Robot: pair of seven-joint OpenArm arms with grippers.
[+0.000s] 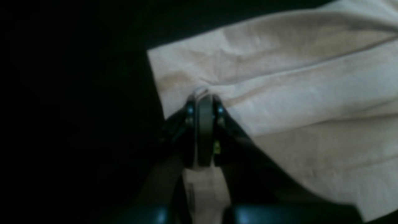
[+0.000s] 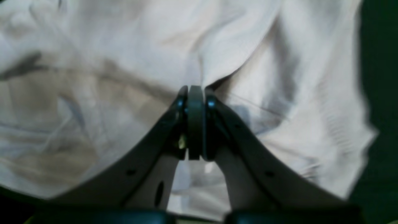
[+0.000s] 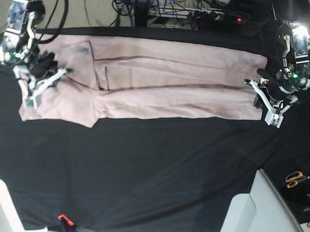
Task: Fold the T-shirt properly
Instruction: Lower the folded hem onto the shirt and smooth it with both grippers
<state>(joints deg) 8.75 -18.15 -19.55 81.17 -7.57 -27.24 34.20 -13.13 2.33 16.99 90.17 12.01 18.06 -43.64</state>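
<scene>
T-shirt (image 3: pixel 161 88) lies as a long, partly folded band across the far part of the black table cover (image 3: pixel 152 172), stretched between the two arms. Left gripper (image 1: pixel 203 96) is clenched on a pinch of cloth near the shirt's end edge; right gripper (image 2: pixel 194 90) is likewise clamped on a fold at the opposite, wider end. Risk: both pinches look thin, so uneven pulling could slip a layer free and skew or bunch the fold.
</scene>
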